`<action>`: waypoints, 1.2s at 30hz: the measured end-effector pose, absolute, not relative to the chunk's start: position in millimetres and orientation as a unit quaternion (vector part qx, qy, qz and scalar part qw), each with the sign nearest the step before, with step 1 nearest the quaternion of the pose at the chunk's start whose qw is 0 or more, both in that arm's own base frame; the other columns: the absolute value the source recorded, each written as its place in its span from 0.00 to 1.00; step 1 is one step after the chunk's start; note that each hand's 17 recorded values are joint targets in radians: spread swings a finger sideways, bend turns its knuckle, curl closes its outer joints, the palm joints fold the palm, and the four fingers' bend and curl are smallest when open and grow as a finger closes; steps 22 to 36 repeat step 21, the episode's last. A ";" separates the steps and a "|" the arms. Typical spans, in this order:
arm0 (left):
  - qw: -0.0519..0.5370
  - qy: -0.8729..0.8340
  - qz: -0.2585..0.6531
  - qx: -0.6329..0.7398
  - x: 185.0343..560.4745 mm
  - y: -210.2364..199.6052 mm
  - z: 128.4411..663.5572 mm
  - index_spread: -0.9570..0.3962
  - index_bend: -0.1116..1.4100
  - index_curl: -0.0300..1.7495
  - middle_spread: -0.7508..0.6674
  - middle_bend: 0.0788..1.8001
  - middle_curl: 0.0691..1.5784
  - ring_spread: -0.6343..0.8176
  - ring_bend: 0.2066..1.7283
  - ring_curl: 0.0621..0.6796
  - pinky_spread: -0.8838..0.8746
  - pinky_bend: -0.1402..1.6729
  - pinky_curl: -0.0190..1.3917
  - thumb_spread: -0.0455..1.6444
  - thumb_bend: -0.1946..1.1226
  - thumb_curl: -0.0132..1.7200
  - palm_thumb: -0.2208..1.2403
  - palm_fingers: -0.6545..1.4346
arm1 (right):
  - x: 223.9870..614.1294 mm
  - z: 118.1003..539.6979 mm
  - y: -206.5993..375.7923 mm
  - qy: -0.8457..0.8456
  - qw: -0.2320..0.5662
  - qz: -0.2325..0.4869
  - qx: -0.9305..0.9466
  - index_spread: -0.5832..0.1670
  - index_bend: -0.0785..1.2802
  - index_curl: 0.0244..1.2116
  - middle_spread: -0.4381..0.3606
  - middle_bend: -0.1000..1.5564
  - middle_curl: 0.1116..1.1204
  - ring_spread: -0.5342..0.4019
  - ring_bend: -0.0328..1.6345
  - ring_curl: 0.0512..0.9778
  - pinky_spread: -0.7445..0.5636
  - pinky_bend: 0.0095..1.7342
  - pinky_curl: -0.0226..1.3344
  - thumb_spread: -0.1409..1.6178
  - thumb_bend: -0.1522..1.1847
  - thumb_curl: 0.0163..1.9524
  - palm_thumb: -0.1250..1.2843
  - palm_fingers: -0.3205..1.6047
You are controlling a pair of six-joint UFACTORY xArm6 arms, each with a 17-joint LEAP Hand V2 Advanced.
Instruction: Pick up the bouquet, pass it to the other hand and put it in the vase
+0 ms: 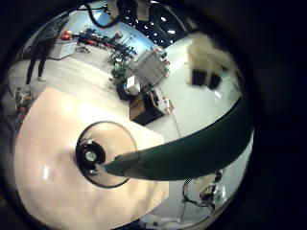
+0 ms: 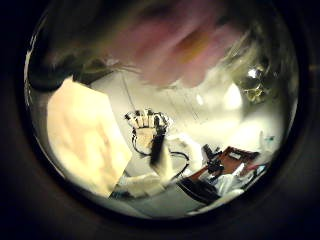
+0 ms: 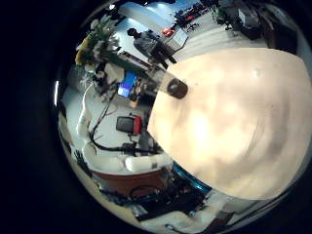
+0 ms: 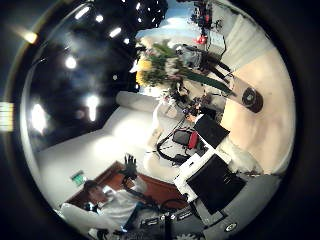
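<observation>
The bouquet's stems (image 1: 182,153) cross close in front of my left palm, and their tip hangs over the mouth of the vase (image 1: 96,153). The glass vase stands upright on the table (image 1: 48,125). Blurred flower heads (image 2: 180,45) fill the area near the left thumb. From the right palm I see the bouquet (image 4: 165,60) tilted in the air, stems (image 4: 215,80) pointing down at the vase (image 4: 250,98), with my left hand (image 3: 146,49) shut round them. My right hand (image 2: 150,128) is off to the side of the table, fingers spread and straight, holding nothing.
The vase (image 3: 177,88) stands near the edge of the table (image 3: 229,117). Beyond that edge are chairs, desks and equipment (image 3: 127,127). The wide tabletop around the vase carries nothing else that I can see.
</observation>
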State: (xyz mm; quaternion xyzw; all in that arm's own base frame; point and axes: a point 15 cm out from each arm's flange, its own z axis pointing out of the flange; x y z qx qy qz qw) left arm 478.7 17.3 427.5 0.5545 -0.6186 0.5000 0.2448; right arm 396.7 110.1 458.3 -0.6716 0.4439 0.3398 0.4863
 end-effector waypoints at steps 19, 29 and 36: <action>0.166 -0.519 0.549 0.634 402.6 103.5 423.0 0.71 0.14 0.16 0.90 0.05 0.15 0.87 0.20 0.17 0.93 0.24 0.20 0.49 0.12 0.21 0.21 0.22 | 387.1 432.4 101.8 0.442 0.454 0.331 -0.699 0.42 0.21 0.31 0.58 0.17 0.19 0.69 0.30 0.19 0.88 0.18 0.20 0.65 0.10 0.28 0.71 0.35; 0.163 -0.519 0.542 0.640 394.2 100.6 420.7 0.70 0.14 0.15 0.90 0.05 0.14 0.88 0.19 0.17 0.93 0.24 0.20 0.49 0.12 0.21 0.21 0.23 | 385.2 433.5 98.5 0.443 0.445 0.321 -0.709 0.42 0.21 0.31 0.58 0.17 0.19 0.69 0.30 0.19 0.88 0.18 0.20 0.65 0.10 0.28 0.71 0.35; 0.163 -0.519 0.542 0.640 394.2 100.6 420.7 0.70 0.14 0.15 0.90 0.05 0.14 0.88 0.19 0.17 0.93 0.24 0.20 0.49 0.12 0.21 0.21 0.23 | 385.2 433.5 98.5 0.443 0.445 0.321 -0.709 0.42 0.21 0.31 0.58 0.17 0.19 0.69 0.30 0.19 0.88 0.18 0.20 0.65 0.10 0.28 0.71 0.35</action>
